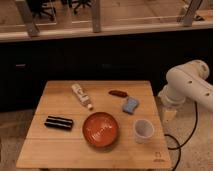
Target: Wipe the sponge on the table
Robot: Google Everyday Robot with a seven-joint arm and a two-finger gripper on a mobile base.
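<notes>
Hanging well right of the round orange-red bowl [101, 129], past the edge of the square light wooden plank table [50, 150], my gripper [168, 111] sits low under my white arm [189, 82]; wide or narrow, I cannot tell. The small light-blue rectangular sponge [130, 105] lies on the table, behind and right of the bowl, apart from my gripper. 1 white cup [143, 130] stands just right of the bowl.

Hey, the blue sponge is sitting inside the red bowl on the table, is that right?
Not inside. The camera view shows the sponge lying on the table itself, apart from the red bowl, beyond its right rim. The tool hangs just off the table's right edge, below the arm.
</notes>
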